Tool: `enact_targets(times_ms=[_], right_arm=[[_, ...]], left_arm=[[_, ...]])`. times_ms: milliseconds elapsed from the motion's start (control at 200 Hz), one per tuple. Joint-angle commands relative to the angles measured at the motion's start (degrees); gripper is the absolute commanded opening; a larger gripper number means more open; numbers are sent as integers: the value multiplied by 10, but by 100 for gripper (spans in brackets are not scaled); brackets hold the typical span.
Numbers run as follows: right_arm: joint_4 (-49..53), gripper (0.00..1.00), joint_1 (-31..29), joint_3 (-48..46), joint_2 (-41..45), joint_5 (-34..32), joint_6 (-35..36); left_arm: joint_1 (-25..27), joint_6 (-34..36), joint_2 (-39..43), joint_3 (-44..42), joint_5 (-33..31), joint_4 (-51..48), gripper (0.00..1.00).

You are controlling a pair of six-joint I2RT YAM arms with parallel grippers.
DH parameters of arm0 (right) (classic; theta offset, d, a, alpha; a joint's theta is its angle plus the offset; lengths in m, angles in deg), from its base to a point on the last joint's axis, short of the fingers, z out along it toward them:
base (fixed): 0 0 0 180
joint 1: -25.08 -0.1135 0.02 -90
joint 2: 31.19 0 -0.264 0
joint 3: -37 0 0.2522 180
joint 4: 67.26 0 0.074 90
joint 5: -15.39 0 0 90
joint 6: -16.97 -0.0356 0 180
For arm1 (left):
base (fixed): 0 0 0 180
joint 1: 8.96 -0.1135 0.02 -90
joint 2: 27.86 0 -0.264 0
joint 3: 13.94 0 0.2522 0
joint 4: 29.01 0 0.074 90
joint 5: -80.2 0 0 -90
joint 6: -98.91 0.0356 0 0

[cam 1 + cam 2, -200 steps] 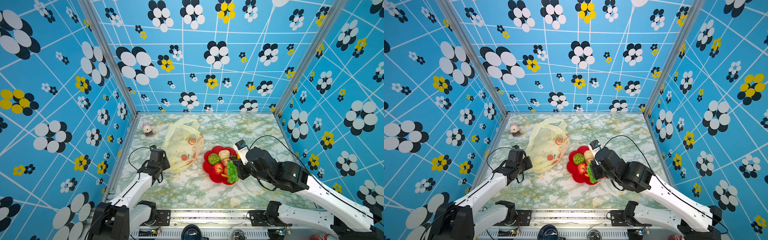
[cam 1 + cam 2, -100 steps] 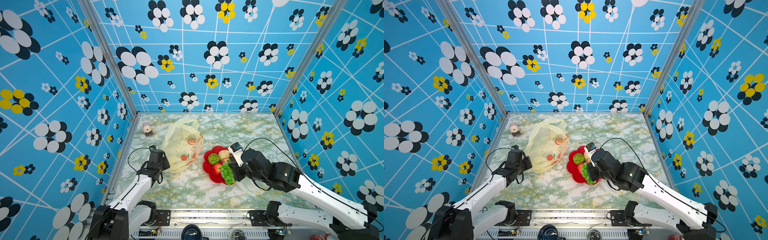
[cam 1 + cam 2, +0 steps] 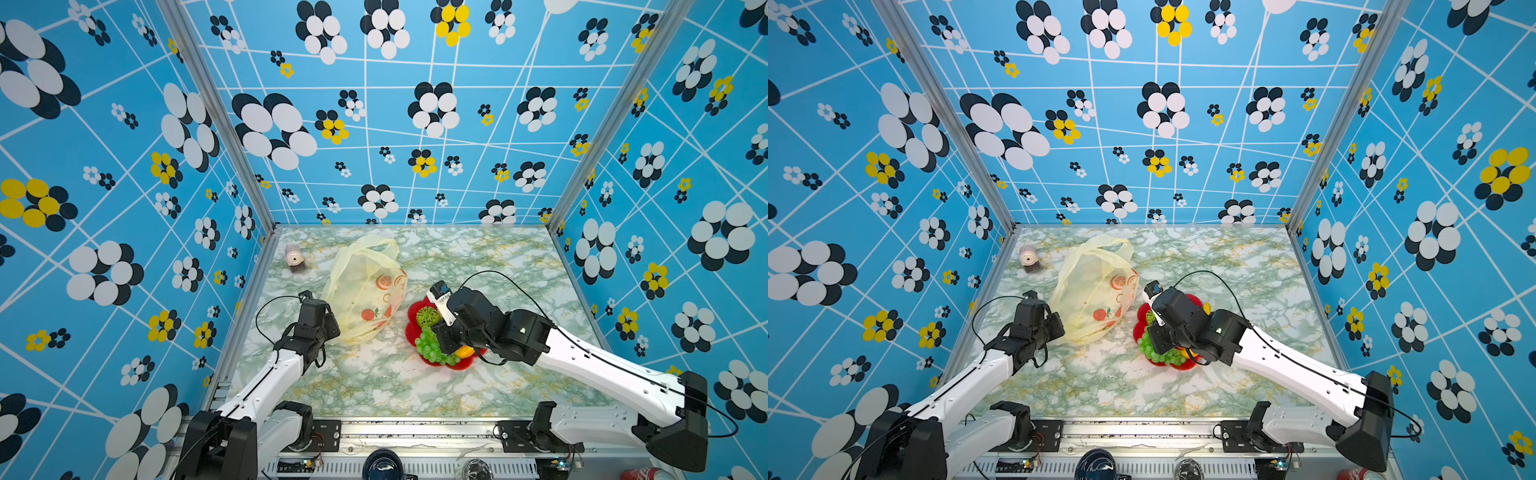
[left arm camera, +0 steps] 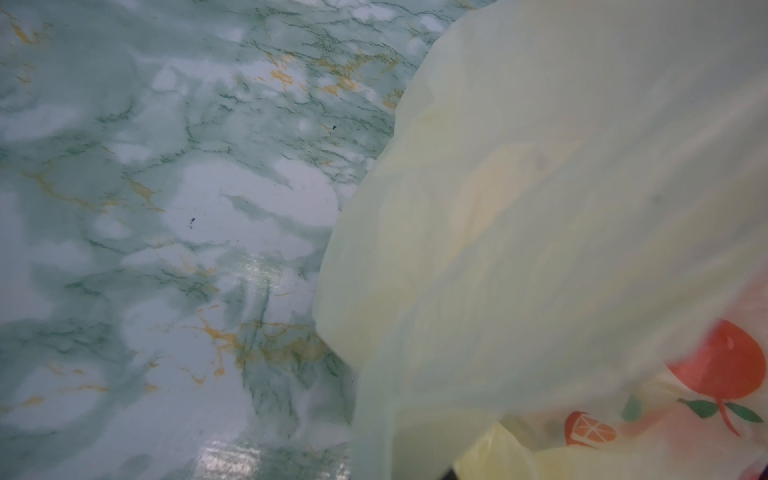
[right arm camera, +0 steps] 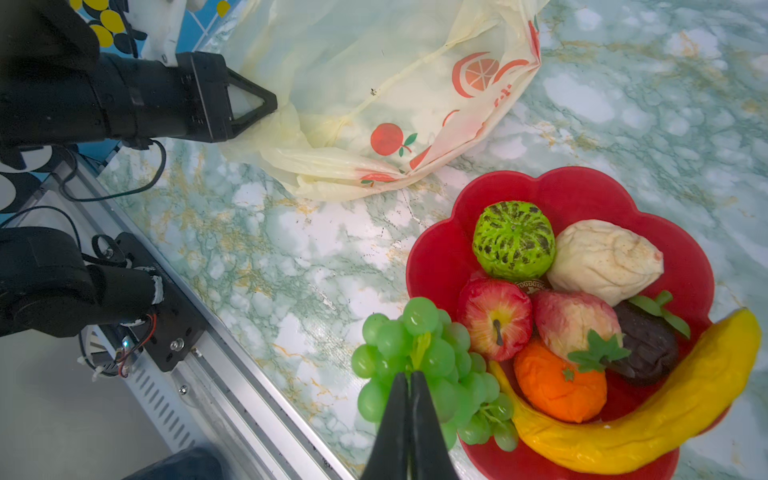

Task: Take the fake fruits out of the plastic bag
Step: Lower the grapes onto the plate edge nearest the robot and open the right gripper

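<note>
Marble tabletop (image 3: 374, 386), fake fruits (image 5: 494, 316) piled on red plate (image 5: 582, 191), right gripper (image 5: 409, 376) clamped on grape bunch (image 5: 415, 353) at its rim, left gripper (image 5: 270, 104) pinching plastic bag (image 3: 361, 286), which looks emptied.

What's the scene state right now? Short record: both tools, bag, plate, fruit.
left tool: shut on plastic bag edge
right tool: shut on grape bunch stem
plastic bag: slack on table; no fruit visible inside
grape bunch: over red plate rim; resting or hanging, cannot tell
red plate: beside the bag
on plate: green netted ball, cream bulb, apple, pink fruit, orange, dark brown piece, banana
</note>
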Motion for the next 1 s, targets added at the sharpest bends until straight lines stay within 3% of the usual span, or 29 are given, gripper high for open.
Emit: enact_targets(times_ms=[0,995], right_arm=[[-21,0,-4,31,-31,2,6],[-18,0,55,80,-203,-67,8]], left_arm=[[-5,9,8,-11,-4,6,0],[-4,14,1,-14,14,23,0]])
